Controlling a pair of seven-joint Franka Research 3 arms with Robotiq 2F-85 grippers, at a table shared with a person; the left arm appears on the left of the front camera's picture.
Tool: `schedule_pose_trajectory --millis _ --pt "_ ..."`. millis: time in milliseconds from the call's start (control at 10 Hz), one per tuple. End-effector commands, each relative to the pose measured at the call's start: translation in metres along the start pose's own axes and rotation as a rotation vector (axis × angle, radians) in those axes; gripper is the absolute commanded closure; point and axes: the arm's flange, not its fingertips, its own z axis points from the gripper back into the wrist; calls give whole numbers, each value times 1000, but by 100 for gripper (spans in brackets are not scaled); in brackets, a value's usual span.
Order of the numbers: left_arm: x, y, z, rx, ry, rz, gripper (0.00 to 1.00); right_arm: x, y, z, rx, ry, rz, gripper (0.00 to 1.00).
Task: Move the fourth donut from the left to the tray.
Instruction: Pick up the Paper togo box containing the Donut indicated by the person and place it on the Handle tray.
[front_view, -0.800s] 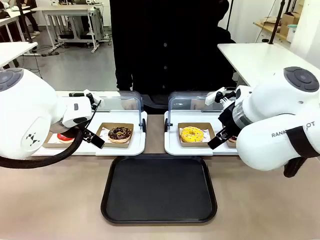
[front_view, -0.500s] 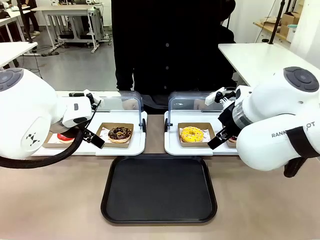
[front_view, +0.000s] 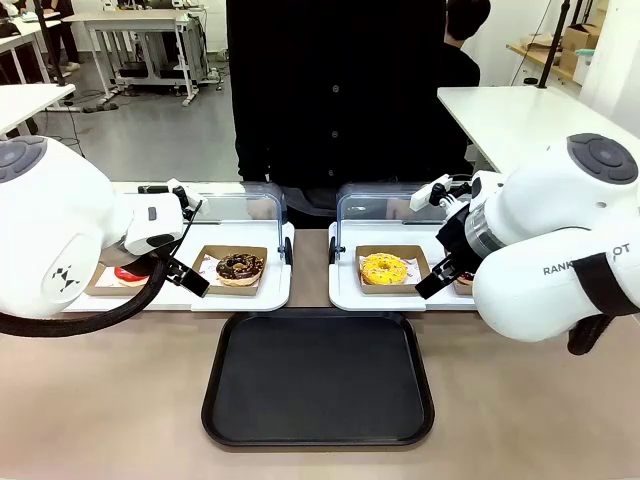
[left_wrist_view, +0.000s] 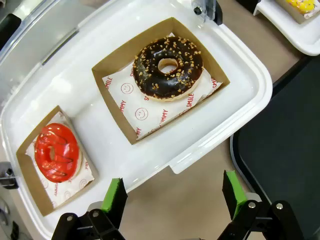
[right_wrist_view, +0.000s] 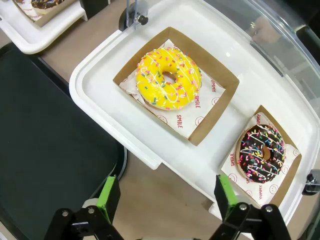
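A pale brown desk (front_view: 120, 400) carries two white display trays side by side along its far edge, each with a clear lid (front_view: 245, 205) standing open behind it. The left display tray (front_view: 240, 297) holds a red-glazed donut (left_wrist_view: 50, 160) and a chocolate donut with pale nut specks (left_wrist_view: 147, 75), each in a brown cardboard holder (left_wrist_view: 107, 75) lined with printed white paper. The right display tray (front_view: 345, 290) holds a yellow donut (right_wrist_view: 150, 82) with coloured sprinkles. A person in dark clothing (front_view: 335, 90) stands at the far edge.

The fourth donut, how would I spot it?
Look at the white display tray on the robot's right side, beside the black tray. It holds two donuts in brown cardboard holders. The fourth donut is the chocolate one with coloured sprinkles and white drizzle, not the yellow donut.
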Motion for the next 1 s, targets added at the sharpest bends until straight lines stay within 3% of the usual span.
schedule_pose_trajectory --millis 0,200,500,700,900 --pt "0 0 0 0 0 0 0 0 0 0 1 0 -3 0" --pt "15 26 43 -86 -64 -2 0 9 -16 24 6 -30 -30 0" --pt "17 125 119 -272 -99 49 0 4 -99 111 163 -129 -116 0" --pt "-11 185 149 -401 -130 -16 0 -24 -161 159 305 -235 -109 0" --pt "-49 231 150 -525 -176 -100 0 -59 -221 179 386 -342 -119 0"
